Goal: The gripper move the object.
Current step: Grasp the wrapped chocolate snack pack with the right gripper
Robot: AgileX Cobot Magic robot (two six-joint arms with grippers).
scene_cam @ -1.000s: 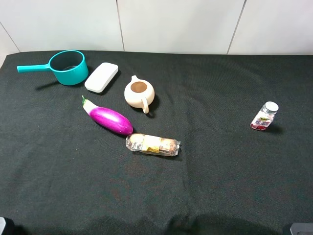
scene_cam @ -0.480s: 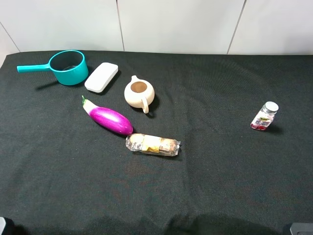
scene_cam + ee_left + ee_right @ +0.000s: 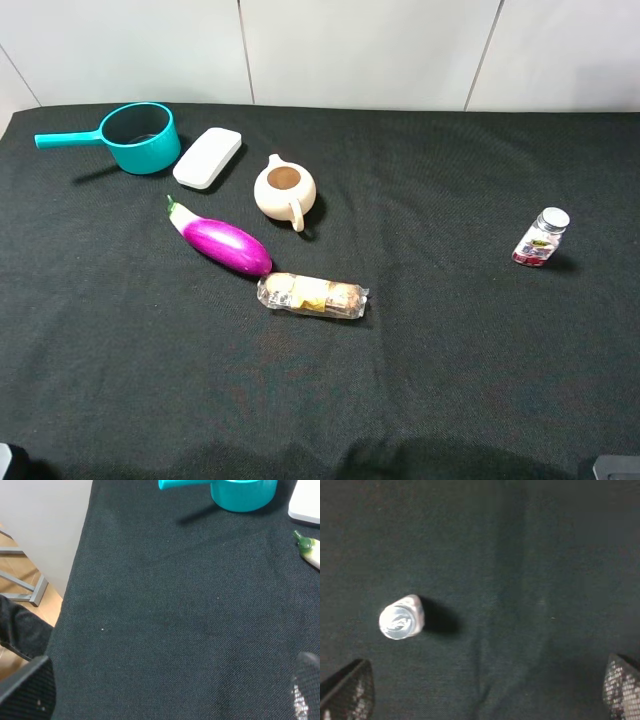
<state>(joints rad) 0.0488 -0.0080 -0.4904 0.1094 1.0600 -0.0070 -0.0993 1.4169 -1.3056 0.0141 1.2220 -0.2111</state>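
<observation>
The clear-wrapped tan biscuit pack (image 3: pixel 312 296) lies mid-frame, just beside a purple eggplant (image 3: pixel 222 243). The black left gripper (image 3: pixel 167 690) and right gripper (image 3: pixel 482 690) stand spread (fingertips well apart).

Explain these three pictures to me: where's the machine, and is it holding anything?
It is a robot with two arms. One picture looks down from a high camera; the other two come from cameras on each arm's wrist. On the black cloth table sit a teal saucepan, a flat white box, a cream teapot, a purple eggplant, a clear-wrapped pack of tan biscuits and a small silver-capped bottle. The left tool and right tool show only as dark fingertips at the picture edges; both are open and hold nothing.
</observation>
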